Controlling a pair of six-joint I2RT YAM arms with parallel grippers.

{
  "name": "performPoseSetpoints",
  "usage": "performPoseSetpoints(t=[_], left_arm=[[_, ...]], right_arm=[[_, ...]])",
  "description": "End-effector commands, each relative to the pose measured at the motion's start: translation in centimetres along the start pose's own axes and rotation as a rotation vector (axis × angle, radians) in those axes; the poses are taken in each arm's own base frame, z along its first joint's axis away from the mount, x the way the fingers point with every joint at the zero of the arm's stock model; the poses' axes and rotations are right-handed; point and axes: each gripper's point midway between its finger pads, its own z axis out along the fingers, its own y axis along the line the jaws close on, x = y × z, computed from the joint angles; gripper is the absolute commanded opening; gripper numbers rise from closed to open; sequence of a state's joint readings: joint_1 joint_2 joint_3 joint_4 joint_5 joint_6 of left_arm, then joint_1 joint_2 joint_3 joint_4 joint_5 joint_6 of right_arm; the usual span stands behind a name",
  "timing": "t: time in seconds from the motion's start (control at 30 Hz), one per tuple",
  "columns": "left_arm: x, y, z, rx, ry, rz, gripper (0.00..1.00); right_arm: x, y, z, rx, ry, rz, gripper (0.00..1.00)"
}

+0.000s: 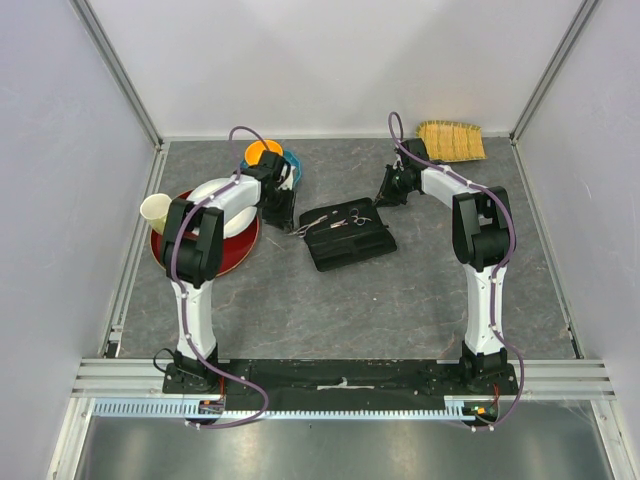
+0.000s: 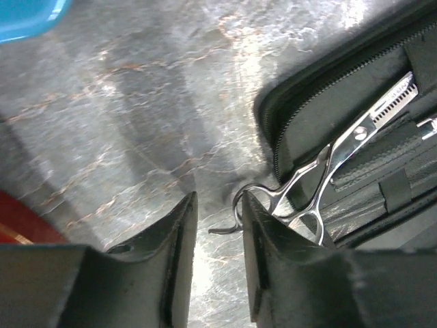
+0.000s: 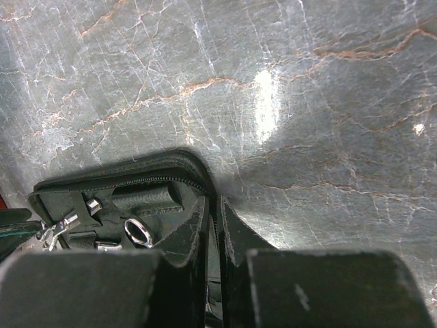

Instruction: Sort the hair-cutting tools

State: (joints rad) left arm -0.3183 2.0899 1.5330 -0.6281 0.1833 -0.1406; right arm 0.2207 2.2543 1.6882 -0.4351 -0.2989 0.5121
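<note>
A black zip case (image 1: 350, 243) lies open mid-table. One pair of silver scissors (image 2: 321, 179) lies across its left rim, handle rings off the edge, also seen from above (image 1: 312, 227). My left gripper (image 2: 217, 219) is open, low over the table, with the scissors' finger hook between its fingertips and the right finger (image 2: 263, 232) against a ring. My right gripper (image 3: 217, 222) is shut on the case's zipped edge (image 3: 164, 179) at its far right corner. A silver ring of the second scissors (image 3: 138, 231) shows inside the case. I cannot make out the combs.
A red tray (image 1: 240, 255) with a white plate and a paper cup (image 1: 155, 210) sits at the left. Orange and blue bowls (image 1: 270, 155) stand behind the left gripper. A yellow bamboo mat (image 1: 452, 140) lies at the back right. White walls enclose the table.
</note>
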Motion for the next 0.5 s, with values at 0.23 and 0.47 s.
performPoseSetpoints(t=[0.23,0.47], left_arm=[[-0.9,-0.6,-6.2,-0.098,-0.077,-0.443,0.70],[0.9,-3.1,-4.3,0.037,-0.038,-0.643,0.74]], right_arm=[[3.3,-2.9,2.1,0.090,0.079,0.041,0.13],[3.4,-3.0,2.2,0.089,0.081,0.061,0.13]])
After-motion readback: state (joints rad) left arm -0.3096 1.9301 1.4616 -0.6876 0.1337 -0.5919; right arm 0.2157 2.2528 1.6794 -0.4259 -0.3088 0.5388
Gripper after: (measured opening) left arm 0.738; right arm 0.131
